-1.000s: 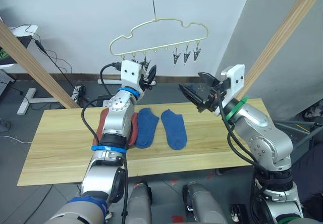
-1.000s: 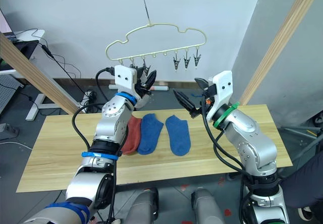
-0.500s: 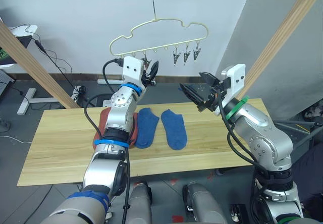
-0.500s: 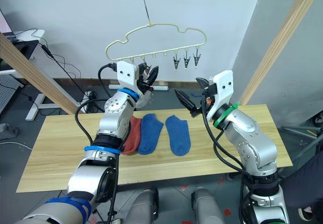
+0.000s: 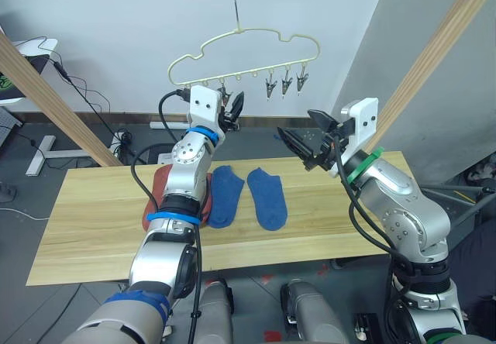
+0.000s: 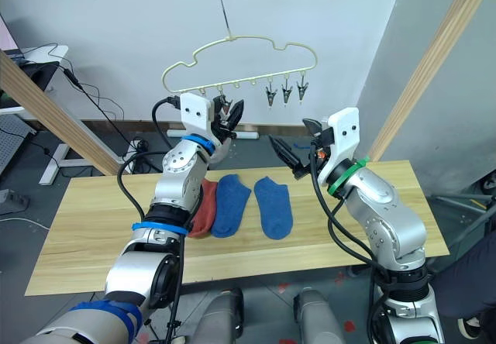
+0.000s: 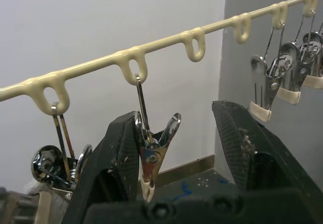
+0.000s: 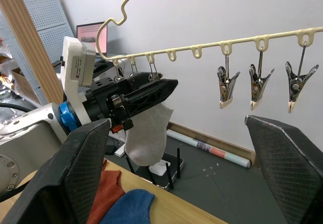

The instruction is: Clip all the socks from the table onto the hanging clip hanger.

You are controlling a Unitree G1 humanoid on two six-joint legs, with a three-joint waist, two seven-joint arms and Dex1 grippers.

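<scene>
The pale-yellow clip hanger (image 5: 240, 34) hangs above the far side of the table (image 5: 93, 220). My left gripper (image 7: 176, 113) is raised to the hanger's left clips and stands half open. One metal clip (image 7: 151, 153) hangs between its fingers, against one finger (image 7: 116, 168). A light grey sock (image 8: 149, 130) hangs just below that gripper; what holds its top is hidden. Two blue socks (image 5: 225, 193) (image 5: 267, 197) lie flat on the table, with a rust-red sock (image 5: 159, 197) partly under my left arm. Right of the hanger and lower, my right gripper (image 5: 298, 131) hangs open with nothing in it.
Three bare metal clips (image 5: 286, 86) hang at the hanger's right end. Slanted poles of the wooden frame (image 5: 434, 57) (image 5: 54, 100) flank the table. A white desk (image 5: 31, 49) and floor cables are at the far left.
My left gripper has risen a little, up to the hanger's left clips. The right arm has barely moved.
</scene>
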